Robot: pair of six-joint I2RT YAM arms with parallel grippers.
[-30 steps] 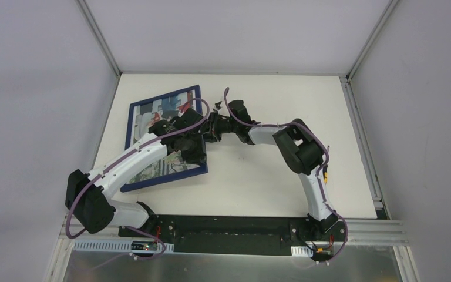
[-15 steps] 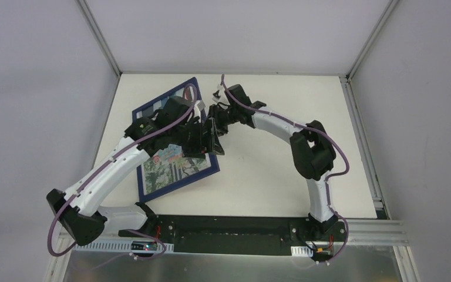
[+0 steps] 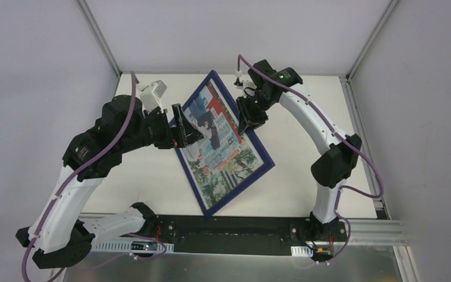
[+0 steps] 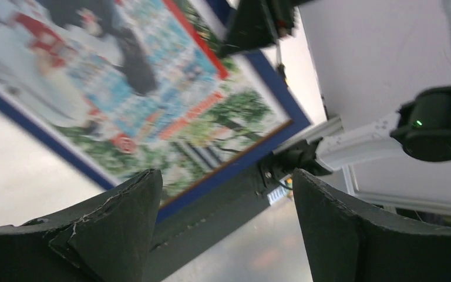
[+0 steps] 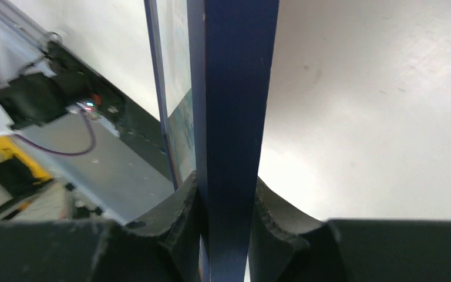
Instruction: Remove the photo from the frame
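The frame [image 3: 239, 191], thin and navy-blue, hangs tilted above the table with its face toward the camera. The photo [image 3: 223, 150], a collage of red, green, blue and white, shows inside it. My right gripper [image 3: 248, 122] is shut on the frame's upper right edge. In the right wrist view the blue edge [image 5: 235, 88] runs straight between the jaws of the right gripper [image 5: 223, 194], both pads pressed on it. My left gripper [image 3: 182, 132] stands open at the frame's left edge, holding nothing. The left wrist view looks past the left gripper [image 4: 226, 194] at the photo [image 4: 147, 88].
The white table [image 3: 305, 176] lies under the raised frame. A black base rail [image 3: 229, 229] runs along the near edge. Grey walls with aluminium posts [image 3: 100, 38] close in the back and sides.
The frame went from being held tilted low over the table to hanging tilted higher in the air, carried up and right by the right gripper. The left gripper opened, let go and drew back left.
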